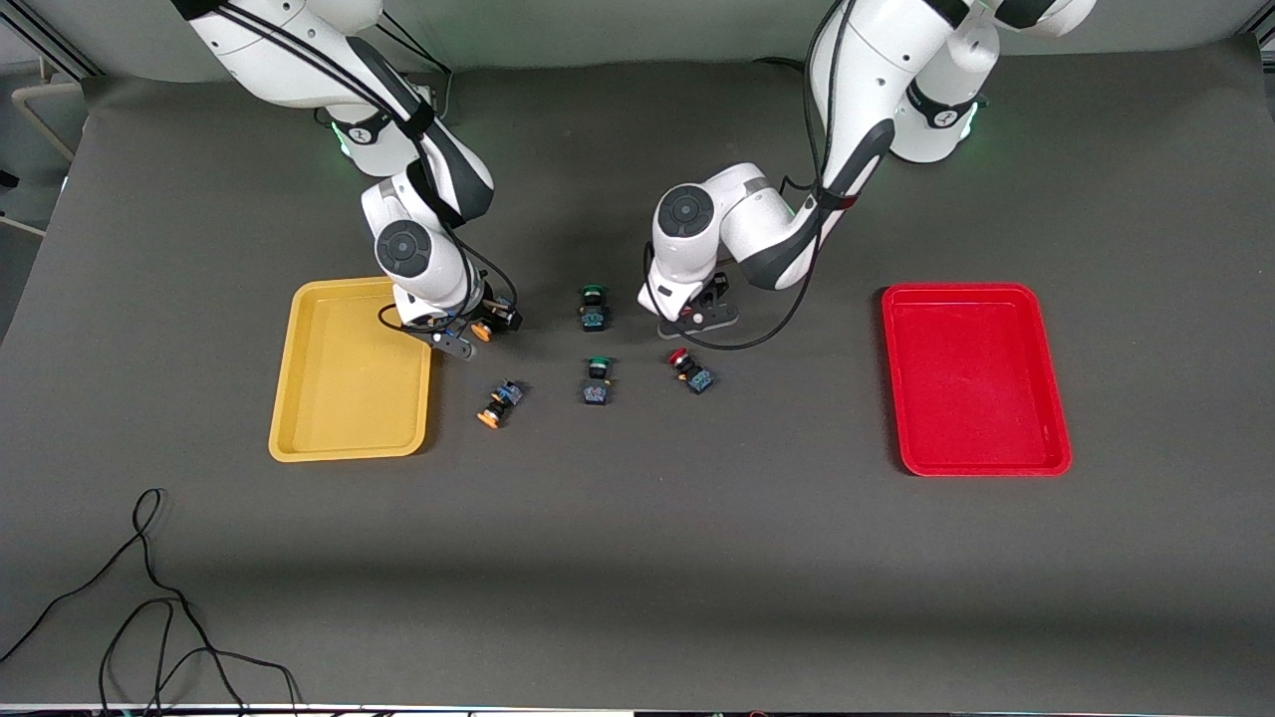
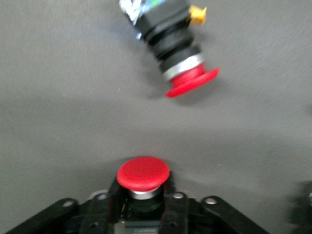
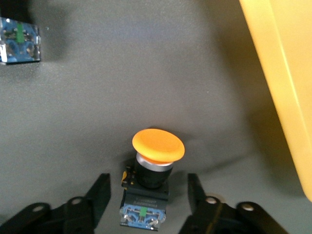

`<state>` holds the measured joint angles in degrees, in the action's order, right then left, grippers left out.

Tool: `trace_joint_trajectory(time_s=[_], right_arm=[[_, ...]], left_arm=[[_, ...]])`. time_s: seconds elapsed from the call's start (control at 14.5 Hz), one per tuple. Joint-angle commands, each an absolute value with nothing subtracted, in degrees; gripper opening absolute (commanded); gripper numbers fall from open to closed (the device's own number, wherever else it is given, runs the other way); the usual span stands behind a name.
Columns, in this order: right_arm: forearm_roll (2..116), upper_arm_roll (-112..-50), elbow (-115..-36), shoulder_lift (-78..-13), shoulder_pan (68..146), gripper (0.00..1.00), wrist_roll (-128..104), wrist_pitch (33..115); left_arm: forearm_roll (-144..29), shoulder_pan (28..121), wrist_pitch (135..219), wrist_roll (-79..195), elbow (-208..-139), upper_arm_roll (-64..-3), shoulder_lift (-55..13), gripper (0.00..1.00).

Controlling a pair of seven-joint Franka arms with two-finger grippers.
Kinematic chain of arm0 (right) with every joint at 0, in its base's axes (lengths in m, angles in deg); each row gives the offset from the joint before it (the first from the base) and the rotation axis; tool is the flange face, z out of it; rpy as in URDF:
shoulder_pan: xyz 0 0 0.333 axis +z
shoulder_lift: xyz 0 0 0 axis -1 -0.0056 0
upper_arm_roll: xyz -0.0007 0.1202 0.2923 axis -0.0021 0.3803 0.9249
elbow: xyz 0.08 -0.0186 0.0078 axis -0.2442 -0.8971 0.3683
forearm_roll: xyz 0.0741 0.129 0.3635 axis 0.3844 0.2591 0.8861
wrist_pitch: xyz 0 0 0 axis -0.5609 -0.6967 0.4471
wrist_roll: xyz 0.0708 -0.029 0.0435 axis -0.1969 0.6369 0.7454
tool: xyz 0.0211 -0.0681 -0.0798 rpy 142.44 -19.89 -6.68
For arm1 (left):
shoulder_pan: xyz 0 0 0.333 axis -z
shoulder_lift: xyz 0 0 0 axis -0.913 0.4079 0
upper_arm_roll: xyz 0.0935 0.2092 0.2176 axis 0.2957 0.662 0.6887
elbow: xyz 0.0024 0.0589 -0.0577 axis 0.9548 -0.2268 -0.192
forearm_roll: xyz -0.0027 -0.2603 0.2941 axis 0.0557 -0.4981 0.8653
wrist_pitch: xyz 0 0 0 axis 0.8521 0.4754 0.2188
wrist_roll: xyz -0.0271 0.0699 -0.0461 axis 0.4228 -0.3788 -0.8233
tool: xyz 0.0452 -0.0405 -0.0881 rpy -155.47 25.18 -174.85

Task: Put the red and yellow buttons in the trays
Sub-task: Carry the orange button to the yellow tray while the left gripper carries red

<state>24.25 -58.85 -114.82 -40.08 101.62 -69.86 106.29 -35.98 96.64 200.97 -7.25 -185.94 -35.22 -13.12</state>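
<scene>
My left gripper is low over the middle of the table, closing on a red-capped button that stands cap-up between its jaws. The second red button lies on its side on the mat, nearer the front camera; it also shows in the left wrist view. My right gripper is open beside the yellow tray, its fingers on either side of a yellow-capped button without touching it. A second yellow button lies nearer the front camera. The red tray is at the left arm's end.
Two green-capped buttons stand between the two grippers. The yellow tray's rim is close beside the right gripper. A black cable lies near the table's front edge.
</scene>
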Motion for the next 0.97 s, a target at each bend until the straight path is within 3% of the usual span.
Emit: trace_joint_trajectory(time_s=[0.0,0.14,0.28,0.41,0.69,0.9], right_arm=[[23.0,-59.1,-114.4,-40.3,101.8,0.39,-71.5,107.0],[23.0,-59.1,-114.3,-40.2,101.7,0.27,-71.4,106.9],[23.0,-59.1,-114.2,-38.8,101.6,0.20,-71.5,106.2],[23.1,-59.1,-113.7,-34.9,101.5,0.20,-71.8,102.2],[23.5,-60.1,-109.4,-22.8,99.1,0.19,-70.4,85.3],[24.5,-67.9,-106.8,-16.6,99.1,0.19,-61.5,76.7]], left_arm=[[-36.1,96.9,196.2,-8.4,-182.8,-34.7,-14.7,0.17],[-36.5,93.6,188.3,-7.2,-179.3,-35.5,-16.3,0.16],[-41.5,87.5,183.2,0.6,-178.0,-38.0,-20.7,0.15],[-46.9,81.3,176.4,11.5,-178.4,-38.6,-26.5,0.15],[-48.5,67.8,165.6,32.8,-179.3,-38.3,-32.0,0.15],[-47.5,57.8,165.5,46.6,-182.4,-38.1,-33.3,0.15]])
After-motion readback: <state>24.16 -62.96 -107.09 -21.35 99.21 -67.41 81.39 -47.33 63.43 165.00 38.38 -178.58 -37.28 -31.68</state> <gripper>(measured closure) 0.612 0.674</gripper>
